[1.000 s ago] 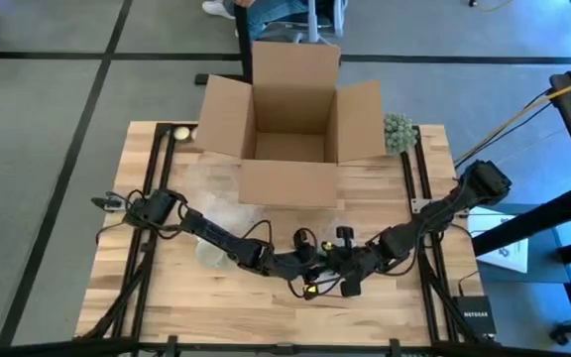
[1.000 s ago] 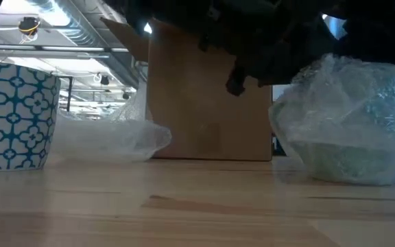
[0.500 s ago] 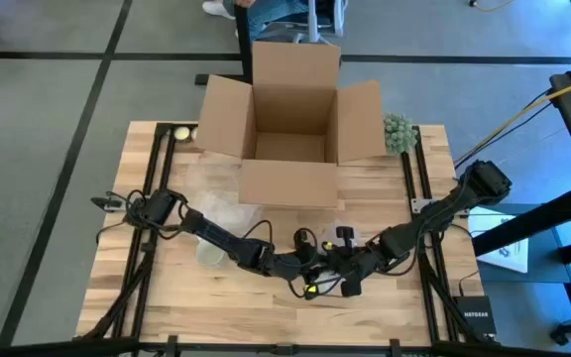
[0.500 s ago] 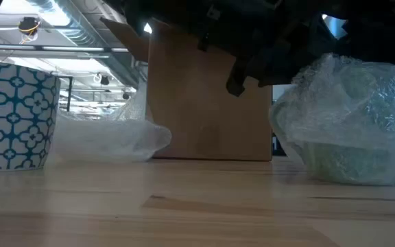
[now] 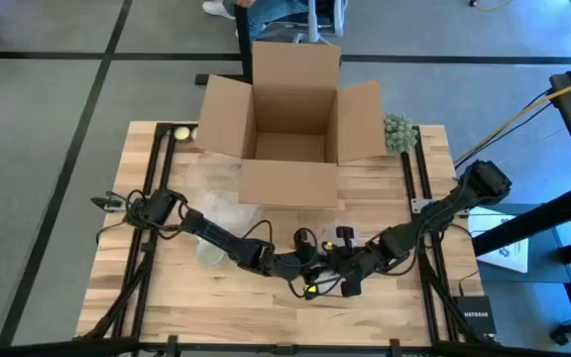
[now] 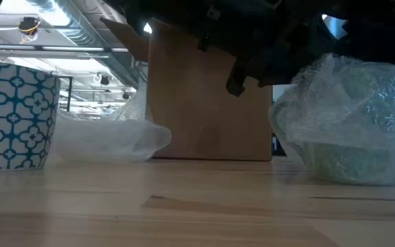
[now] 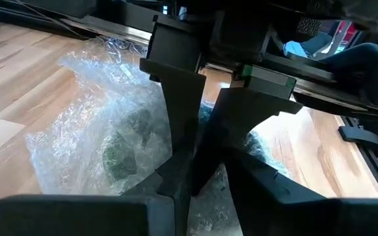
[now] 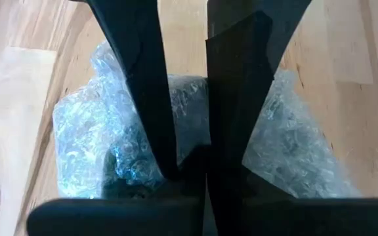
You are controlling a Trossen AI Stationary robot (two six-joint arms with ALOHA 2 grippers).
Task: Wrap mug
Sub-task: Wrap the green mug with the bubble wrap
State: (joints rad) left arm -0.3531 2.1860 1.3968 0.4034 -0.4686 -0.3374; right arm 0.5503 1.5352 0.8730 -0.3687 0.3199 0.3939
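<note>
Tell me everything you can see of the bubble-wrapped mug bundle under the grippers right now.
The bubble-wrapped green mug bundle is a rounded, crinkled lump of clear bubble wrap, with a dark green shape showing through the plastic. It sits on the light wooden table, near its front edge, in front of the open cardboard box. The left gripper and right gripper both press down into the wrap from above, fingers nearly together on folds of plastic. No handle is discernible.

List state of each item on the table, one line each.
Green mug: covered in bubble wrap, resting on the table.
Cardboard box: flaps open, upright.
Patterned cup: unwrapped, upright.
Spare bubble wrap: loose, lying flat.
Left gripper: shut on the wrap.
Right gripper: shut on the wrap.
</note>
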